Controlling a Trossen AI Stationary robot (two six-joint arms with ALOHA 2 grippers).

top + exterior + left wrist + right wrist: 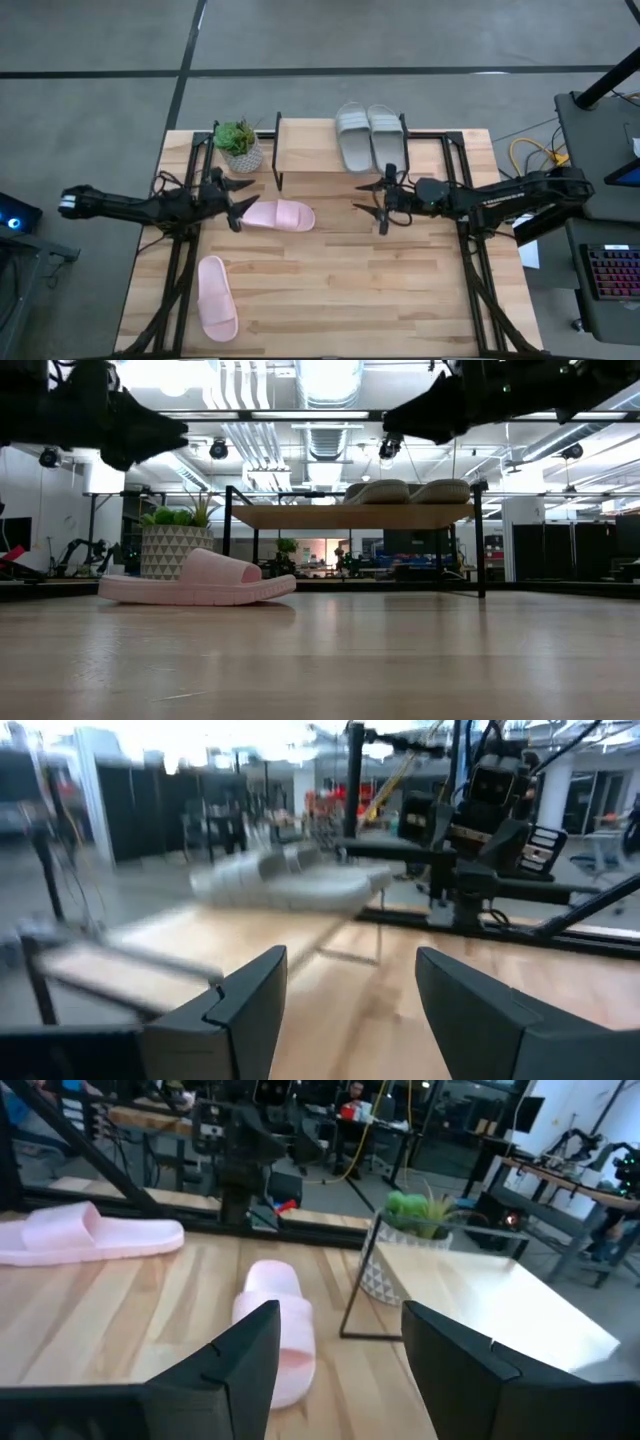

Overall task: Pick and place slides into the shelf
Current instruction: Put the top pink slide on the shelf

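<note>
Two grey-green slides [370, 137] lie side by side, soles down, on the shelf's [300, 150] light top board at the table's far middle; the low view shows these grey-green slides [408, 491] up on the shelf's board [350, 516]. One pink slide [280, 214] lies on its sole on the table in front of the shelf, and the other pink slide [216, 297] lies nearer the left front. My left gripper [238, 200] hovers open, raised above the table, beside the first pink slide's left end. My right gripper [382, 200] hovers open to that slide's right, in front of the shelf.
A potted plant [240, 146] stands left of the shelf at the far edge. Black frame rails [180, 260] run along the table's left and right sides. Bare wood [370, 290] lies across the near middle and right. A keyboard [612, 275] sits off the table to the right.
</note>
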